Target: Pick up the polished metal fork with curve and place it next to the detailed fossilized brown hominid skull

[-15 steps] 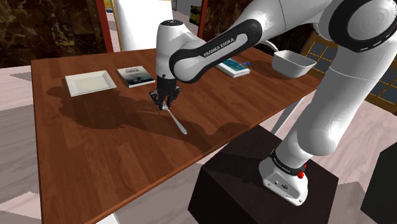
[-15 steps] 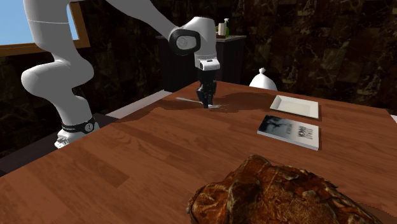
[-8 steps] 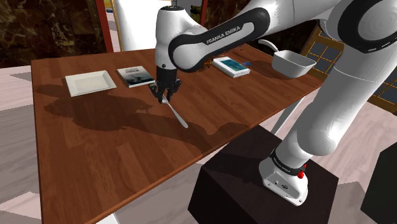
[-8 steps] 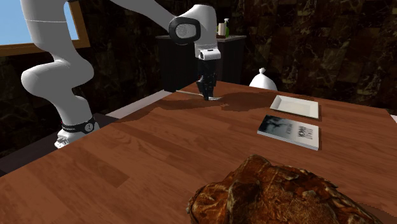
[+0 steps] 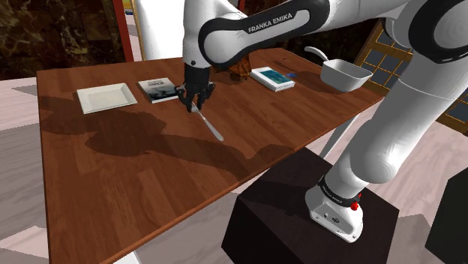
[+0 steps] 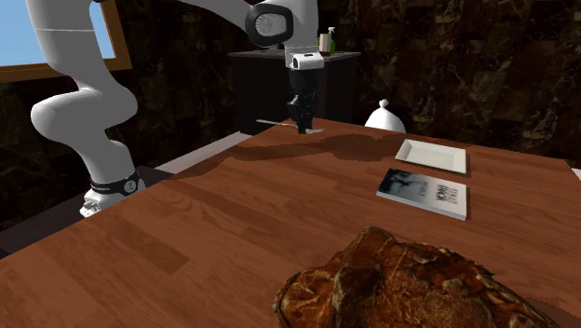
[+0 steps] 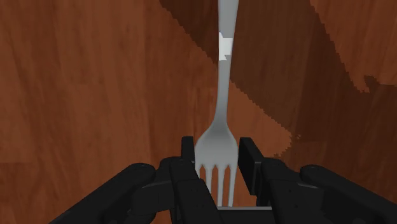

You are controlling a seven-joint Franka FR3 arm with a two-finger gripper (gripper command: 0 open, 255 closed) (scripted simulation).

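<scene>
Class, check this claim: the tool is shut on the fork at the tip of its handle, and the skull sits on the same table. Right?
Wrong in one respect: the wrist view shows the tool shut on the fork at its head, by the tines, not the handle tip. The skull does sit on the same table.

The white arm rises from its stand, folds over high up and reaches toward the shoulder view's left. Its wrist points straight down. The black end effector hangs vertical, its fingers clamped on the tined end of the fork.
</scene>
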